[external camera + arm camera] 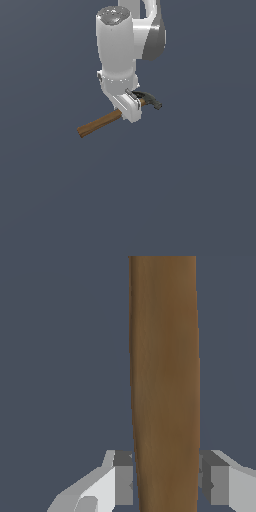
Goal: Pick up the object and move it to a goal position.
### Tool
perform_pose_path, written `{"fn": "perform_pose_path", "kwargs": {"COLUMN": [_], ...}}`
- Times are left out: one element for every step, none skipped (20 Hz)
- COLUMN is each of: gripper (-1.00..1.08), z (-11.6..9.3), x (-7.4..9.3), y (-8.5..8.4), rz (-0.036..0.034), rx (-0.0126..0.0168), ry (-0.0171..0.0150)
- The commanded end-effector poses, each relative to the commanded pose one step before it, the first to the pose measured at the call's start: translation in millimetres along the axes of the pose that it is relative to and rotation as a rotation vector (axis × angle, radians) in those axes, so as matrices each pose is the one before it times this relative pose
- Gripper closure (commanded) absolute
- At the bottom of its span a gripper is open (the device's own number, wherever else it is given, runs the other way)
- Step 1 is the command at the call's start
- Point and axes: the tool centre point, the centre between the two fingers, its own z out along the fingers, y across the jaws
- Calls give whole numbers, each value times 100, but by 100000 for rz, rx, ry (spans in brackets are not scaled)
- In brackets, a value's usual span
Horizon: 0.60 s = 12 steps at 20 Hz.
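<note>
The robot's hand (131, 111) is closed around the claw hammer (100, 123), with one finger (122, 478) pressed on each side of the brown wooden handle, up near the dark metal head (150, 100). I think the grabbing part is done and the carrying part is on now. Next it needs to hold tight and move the hammer to the goal spot, which I cannot see marked anywhere. I count one hammer and one hand.
</note>
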Motion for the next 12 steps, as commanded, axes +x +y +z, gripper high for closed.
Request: {"fn": "perform_pose_path", "kwargs": {"gripper": [108,108,108,108,108,108,108,108,108,108,108,108], "z": [-2632,-998,-976,-952,-925,-895,-866,-832,-805,-768,-733,-699], "x": [328,129,128,128,121,124,112,119,104,117,115,86], "y": [1713,688,669,650,624,606,576,558,524,506,478,431], "rz": [33,0,29,0,25,0,21,0,14,0,0,-10], "rx": [299,0,-42,0,-41,0,-40,0,-39,0,0,-36], "ry": [190,0,46,0,50,0,52,0,55,0,0,58]}}
